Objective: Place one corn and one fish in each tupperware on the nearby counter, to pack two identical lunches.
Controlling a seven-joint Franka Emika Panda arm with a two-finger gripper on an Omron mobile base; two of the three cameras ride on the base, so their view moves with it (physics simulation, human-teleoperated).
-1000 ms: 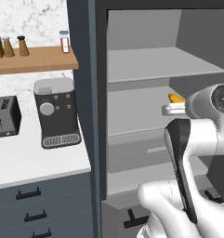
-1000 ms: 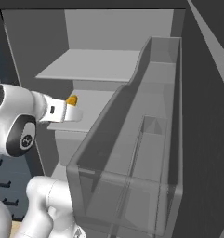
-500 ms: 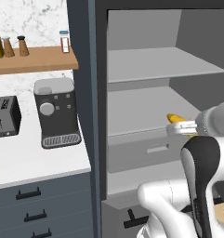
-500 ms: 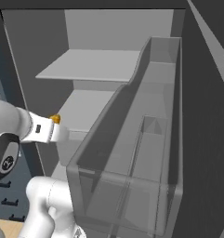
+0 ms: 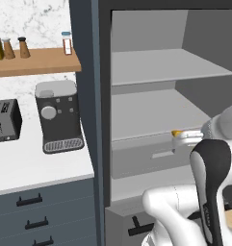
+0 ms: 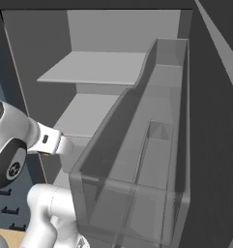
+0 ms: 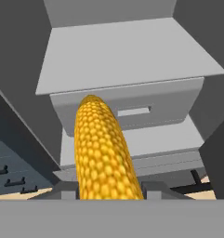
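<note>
One corn cob point(image 7: 106, 148) sits clamped in our jaws, which are nearly shut around it, held lengthwise just outside the open fridge point(image 5: 151, 57). Over the last second we have drawn it back from the shelf point(image 7: 127, 51), so carrying it to the counter point(image 5: 35, 168) likely comes next.

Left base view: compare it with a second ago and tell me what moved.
The gripper has carried the corn downward, from in front of the middle shelf to level with the grey drawer below it, and drawn it back out of the fridge. It stays shut on the corn throughout; nothing was let go. The coffee machine, toaster, and bottles on the wooden shelf are unchanged.
</note>
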